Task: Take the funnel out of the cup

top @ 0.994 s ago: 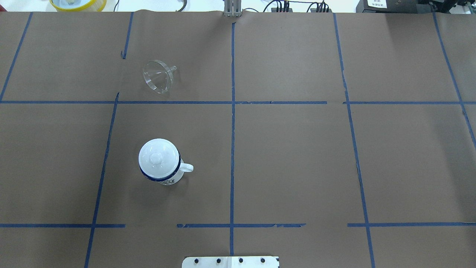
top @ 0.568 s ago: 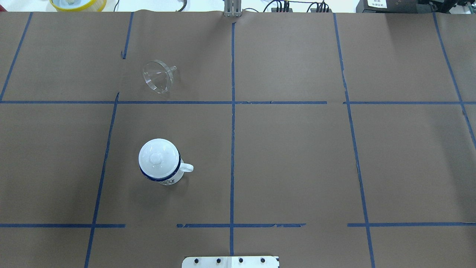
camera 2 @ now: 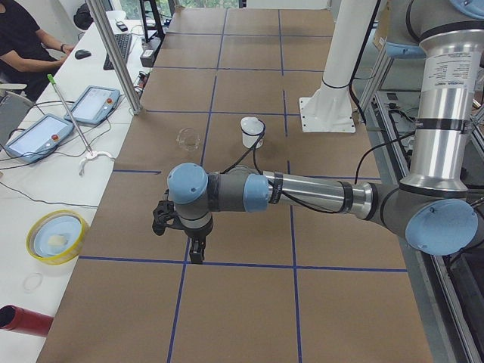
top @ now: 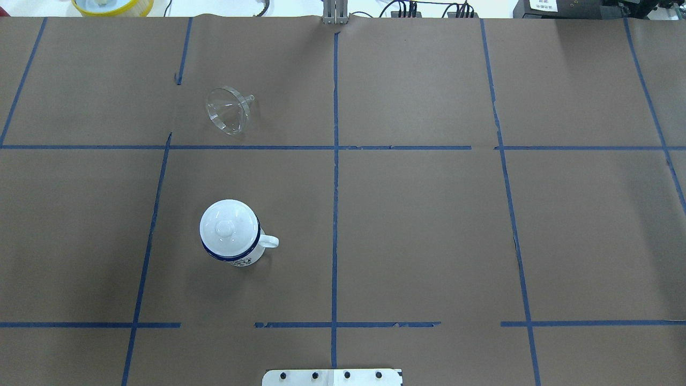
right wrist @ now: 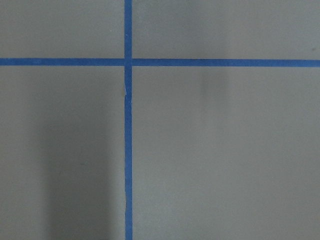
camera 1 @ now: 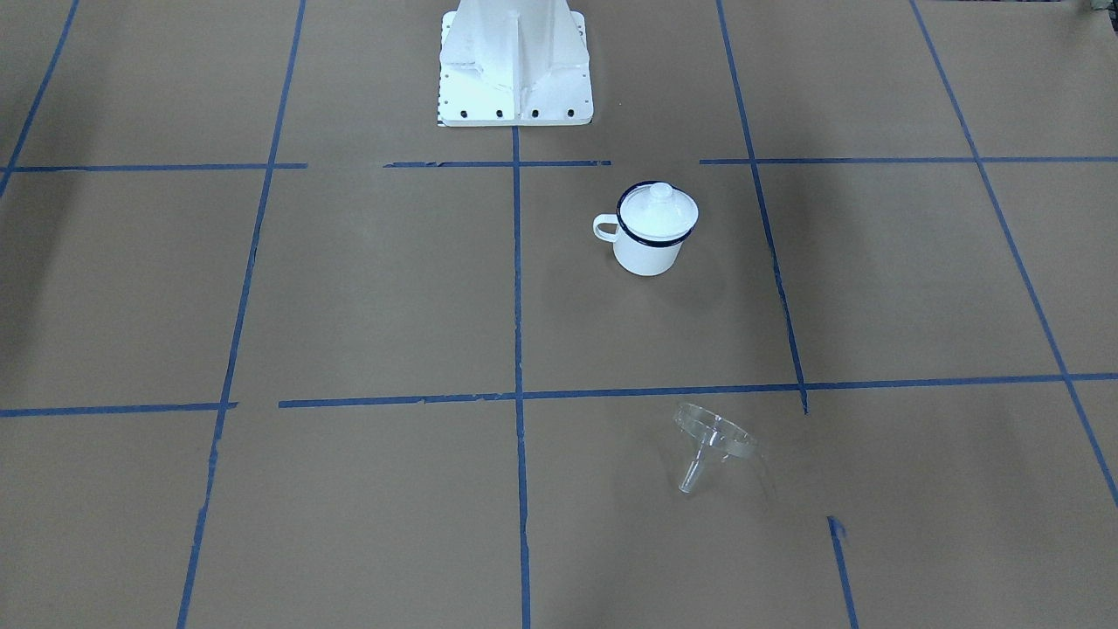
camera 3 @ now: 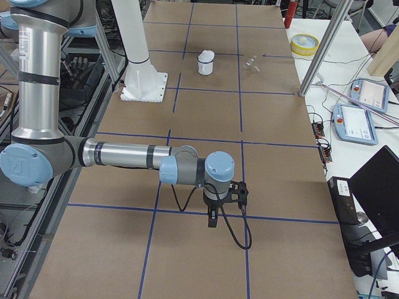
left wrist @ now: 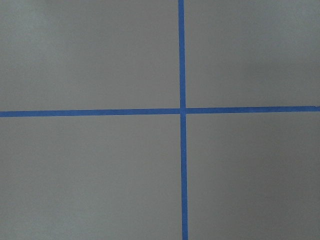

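Note:
The clear funnel (top: 229,110) lies on its side on the brown paper at the far left, apart from the cup; it also shows in the front view (camera 1: 712,441). The white cup (top: 245,259) with a dark blue rim stands upright nearer my base, its handle to the right, with a white domed lid (top: 228,228) on top. In the front view the cup (camera 1: 648,253) stands left of a tape line. My left gripper (camera 2: 195,253) and right gripper (camera 3: 212,221) show only in the side views, far from both objects. I cannot tell whether they are open or shut.
Blue tape lines divide the brown paper into squares. My base plate (top: 332,377) is at the near edge. A yellow dish (top: 112,5) sits beyond the far left edge. Teach pendants (camera 2: 94,103) and a seated person (camera 2: 30,38) are at the operators' bench.

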Robot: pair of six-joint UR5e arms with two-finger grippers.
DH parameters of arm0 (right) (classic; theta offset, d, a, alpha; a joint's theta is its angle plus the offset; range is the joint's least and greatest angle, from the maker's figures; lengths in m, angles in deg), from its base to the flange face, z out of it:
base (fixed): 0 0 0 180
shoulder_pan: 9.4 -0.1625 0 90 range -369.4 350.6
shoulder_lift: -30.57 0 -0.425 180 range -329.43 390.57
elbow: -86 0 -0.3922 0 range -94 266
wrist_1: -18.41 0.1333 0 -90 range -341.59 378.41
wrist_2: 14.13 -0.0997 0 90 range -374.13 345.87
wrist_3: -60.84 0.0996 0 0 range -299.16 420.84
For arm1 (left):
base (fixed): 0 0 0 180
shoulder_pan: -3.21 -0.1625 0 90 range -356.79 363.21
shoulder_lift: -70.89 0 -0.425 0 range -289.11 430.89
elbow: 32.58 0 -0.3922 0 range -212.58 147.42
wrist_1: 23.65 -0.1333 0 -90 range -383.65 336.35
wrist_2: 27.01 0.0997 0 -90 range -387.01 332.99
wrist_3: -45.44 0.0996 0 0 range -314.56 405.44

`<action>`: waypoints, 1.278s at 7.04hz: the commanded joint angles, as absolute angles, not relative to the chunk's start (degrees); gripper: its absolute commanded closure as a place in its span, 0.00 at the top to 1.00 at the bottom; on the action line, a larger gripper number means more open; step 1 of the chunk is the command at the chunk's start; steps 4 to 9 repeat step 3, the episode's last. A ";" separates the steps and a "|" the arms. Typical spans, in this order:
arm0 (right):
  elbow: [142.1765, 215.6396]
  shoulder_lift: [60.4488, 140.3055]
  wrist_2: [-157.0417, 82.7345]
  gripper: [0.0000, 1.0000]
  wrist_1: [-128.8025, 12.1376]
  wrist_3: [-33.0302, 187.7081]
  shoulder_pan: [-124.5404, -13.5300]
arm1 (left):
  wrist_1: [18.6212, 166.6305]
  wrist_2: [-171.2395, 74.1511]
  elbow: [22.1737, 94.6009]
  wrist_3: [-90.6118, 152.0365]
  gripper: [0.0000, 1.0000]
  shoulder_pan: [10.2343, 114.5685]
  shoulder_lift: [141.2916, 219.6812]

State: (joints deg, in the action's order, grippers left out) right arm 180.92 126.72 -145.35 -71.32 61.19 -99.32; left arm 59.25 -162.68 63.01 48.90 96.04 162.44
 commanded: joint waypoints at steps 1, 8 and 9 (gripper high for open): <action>180.92 126.72 -145.35 1.00 -71.32 61.19 -99.32 | 59.05 -163.06 63.04 48.96 1.00 95.84 161.95; 180.84 126.72 -145.35 1.00 -71.32 61.19 -99.32 | 58.88 -162.89 63.39 48.96 1.00 95.84 161.95; 180.84 126.72 -145.35 1.00 -71.32 61.19 -99.32 | 58.88 -162.89 63.39 48.96 1.00 95.84 161.95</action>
